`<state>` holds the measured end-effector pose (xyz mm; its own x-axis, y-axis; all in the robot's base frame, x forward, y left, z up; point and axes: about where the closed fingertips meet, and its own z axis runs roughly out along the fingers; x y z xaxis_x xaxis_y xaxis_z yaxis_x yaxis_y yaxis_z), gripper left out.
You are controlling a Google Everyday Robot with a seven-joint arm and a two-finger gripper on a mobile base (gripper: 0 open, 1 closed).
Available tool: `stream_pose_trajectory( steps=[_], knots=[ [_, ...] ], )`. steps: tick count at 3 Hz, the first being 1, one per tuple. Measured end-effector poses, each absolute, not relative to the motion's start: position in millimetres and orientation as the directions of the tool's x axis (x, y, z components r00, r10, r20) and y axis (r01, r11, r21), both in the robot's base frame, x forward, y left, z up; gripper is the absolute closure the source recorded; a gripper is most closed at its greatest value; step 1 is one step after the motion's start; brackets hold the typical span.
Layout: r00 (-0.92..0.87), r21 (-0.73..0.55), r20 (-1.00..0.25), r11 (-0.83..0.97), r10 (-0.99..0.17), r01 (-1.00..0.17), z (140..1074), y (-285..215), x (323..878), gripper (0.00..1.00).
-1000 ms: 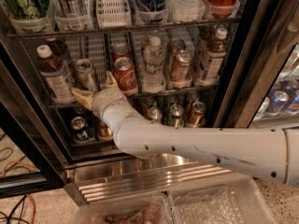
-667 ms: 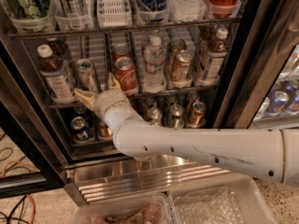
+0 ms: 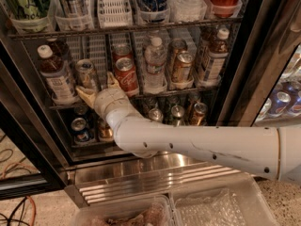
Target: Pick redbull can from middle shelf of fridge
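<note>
At the middle shelf [image 3: 181,89] the hand [image 3: 96,86] is spread, seemingly about the redbull can [image 3: 86,72]; the adjacent cola can [image 3: 126,75] could be clipped on closing.

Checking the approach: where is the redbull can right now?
In the camera view, the redbull can stands on the left part of the middle shelf, between a white-capped brown bottle and a red cola can, just behind the gripper.

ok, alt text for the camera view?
White robot arm reaches into the fridge, its gripper open at the front of the middle shelf, next to the slim redbull can but not closed on it. A red cola can stands just to the right in the picture.
</note>
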<state>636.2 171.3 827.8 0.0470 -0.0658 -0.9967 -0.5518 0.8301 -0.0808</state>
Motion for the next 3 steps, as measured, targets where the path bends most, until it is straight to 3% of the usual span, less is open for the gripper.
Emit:
stream_pose_trajectory(
  steps=[1,2,3],
  knots=[
    [0.057,-0.092,-0.996,0.823,-0.072,-0.56,831.2,176.0,641.2,0.4],
    [0.061,-0.093,-0.996,0.821,-0.071,-0.564,832.2,177.8,645.4,0.4],
    [0.06,-0.093,-0.996,0.821,-0.071,-0.564,832.2,177.8,645.4,0.59]
  ],
)
